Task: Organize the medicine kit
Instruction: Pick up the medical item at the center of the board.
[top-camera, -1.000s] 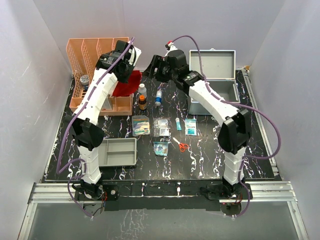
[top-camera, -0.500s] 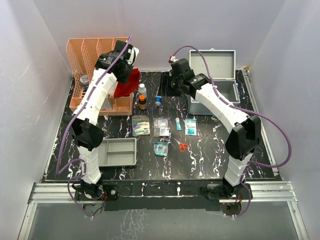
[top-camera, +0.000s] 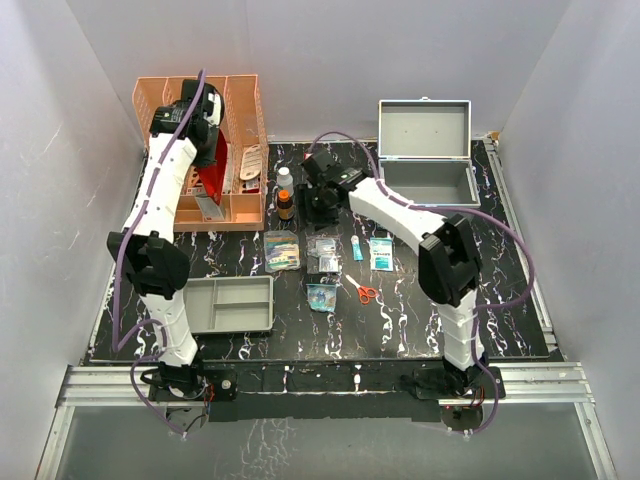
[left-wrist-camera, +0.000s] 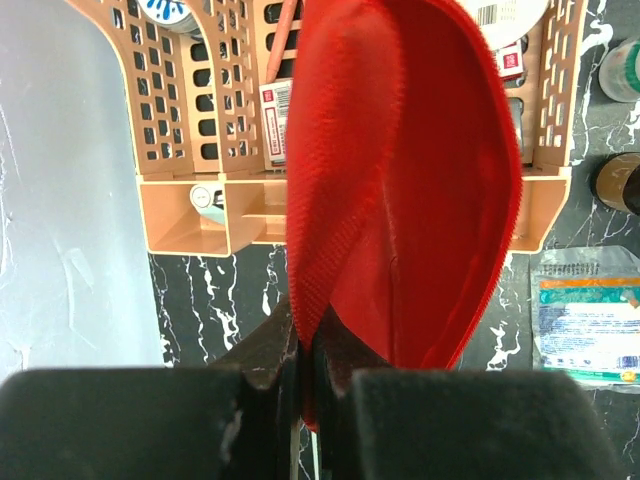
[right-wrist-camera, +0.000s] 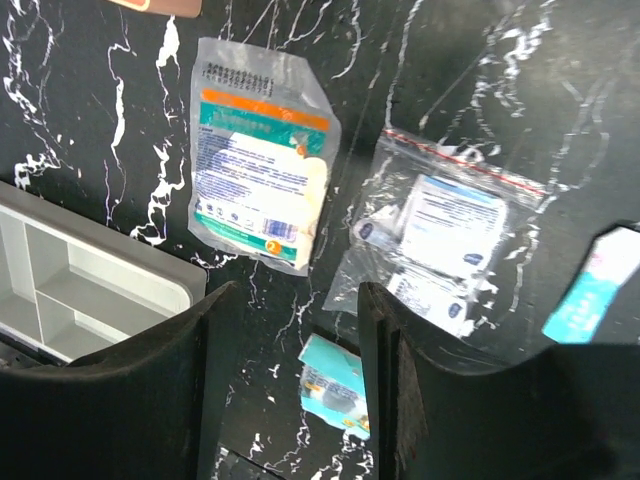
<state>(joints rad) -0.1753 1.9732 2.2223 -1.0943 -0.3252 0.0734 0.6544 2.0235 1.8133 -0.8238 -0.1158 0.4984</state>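
The medicine kit (top-camera: 425, 180), a silver-grey metal case, stands open at the back right with its lid upright. A red fabric pouch (left-wrist-camera: 400, 180) hangs over the orange organizer (top-camera: 240, 205), pinched at its edge by my left gripper (left-wrist-camera: 305, 370), which is shut on it; from above the red pouch (top-camera: 212, 168) shows over the organizer's slots. My right gripper (right-wrist-camera: 297, 300) is open and holds nothing. It hovers above the packets in the middle of the table, left of the kit; the top view shows the right gripper (top-camera: 322, 208).
Under the right gripper lie a gauze packet (right-wrist-camera: 262, 155), a clear zip bag (right-wrist-camera: 440, 235) and a teal packet (right-wrist-camera: 335, 385). A grey plastic tray (top-camera: 235, 303) sits front left. Two bottles (top-camera: 285, 195), red scissors (top-camera: 363, 291), a tube (top-camera: 357, 248) and a sachet (top-camera: 381, 253) lie nearby.
My left arm swung left, carrying the red pouch over the organizer. My right arm moved from beside the kit down and left over the packets, its jaws narrowing a little.
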